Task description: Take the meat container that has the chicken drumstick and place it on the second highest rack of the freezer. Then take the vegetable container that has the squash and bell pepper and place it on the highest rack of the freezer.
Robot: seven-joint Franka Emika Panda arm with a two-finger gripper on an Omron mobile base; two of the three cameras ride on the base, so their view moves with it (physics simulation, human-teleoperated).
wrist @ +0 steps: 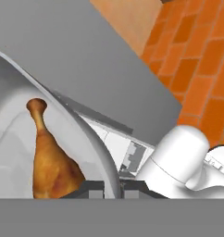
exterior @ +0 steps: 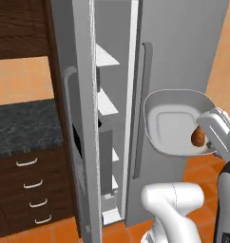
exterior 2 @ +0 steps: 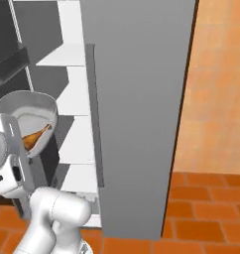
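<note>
Cabinets (exterior: 26,28) of dark wood and a speckled counter (exterior: 22,126) with four drawers (exterior: 31,190) occupy the far left of the left base view. Next stands the freezer (exterior: 183,47), its left door (exterior: 86,118) swung open on white shelves (exterior: 105,57). Right of these, before the closed right door, the meat container (exterior: 171,121), a pale grey tray, is held tilted in the air. Inside it lies the chicken drumstick (wrist: 51,159), close to the gripped rim. At far right the gripper (wrist: 113,187) pinches that rim, fingers nearly together. Orange floor tiles (exterior 2: 211,208) lie below.
</note>
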